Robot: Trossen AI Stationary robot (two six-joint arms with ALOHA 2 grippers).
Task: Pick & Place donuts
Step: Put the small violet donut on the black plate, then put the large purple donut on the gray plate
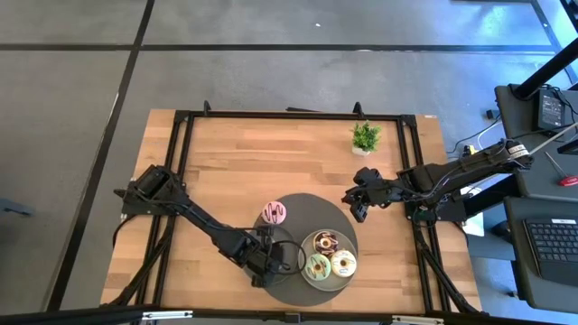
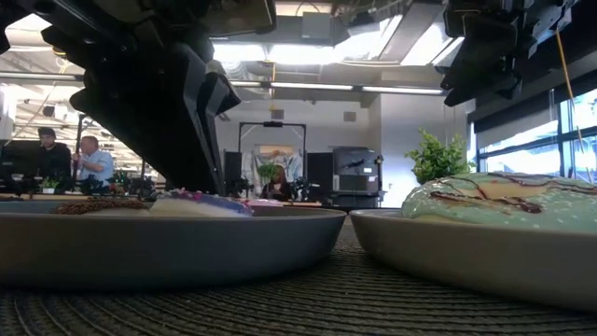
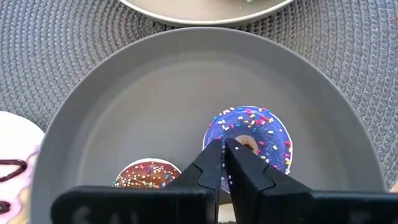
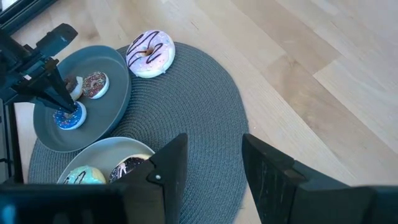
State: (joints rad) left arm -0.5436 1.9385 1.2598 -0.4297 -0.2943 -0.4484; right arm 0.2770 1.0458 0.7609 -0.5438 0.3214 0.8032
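Note:
A small grey plate (image 3: 93,124) holds a purple sprinkled mini donut (image 3: 261,134) and a brown mini donut (image 3: 146,174); a third mini one (image 4: 74,87) shows partly behind my left arm. My left gripper (image 3: 224,148) is shut, its tips down at the purple donut. The pink donut (image 1: 275,213) lies on the round grey mat (image 1: 302,209). A second plate (image 1: 330,282) carries the chocolate (image 1: 325,242), green (image 1: 317,267) and cream (image 1: 343,264) donuts. My right gripper (image 1: 359,206) hovers open near the mat's right edge. My left gripper comes from above, slanting down, with its shut fingertips (image 3: 214,152) on the purple mini donut's iced ring (image 3: 219,132), beside the hole. The donut lies flat on the small plate. Whether any of the ring is pinched between the fingers I cannot tell.
A small potted plant (image 1: 366,137) stands near the table's far right. Bare wood lies left of the mat and along the far side. A black frame (image 1: 181,153) borders the table. People sit in the room behind (image 2: 89,163).

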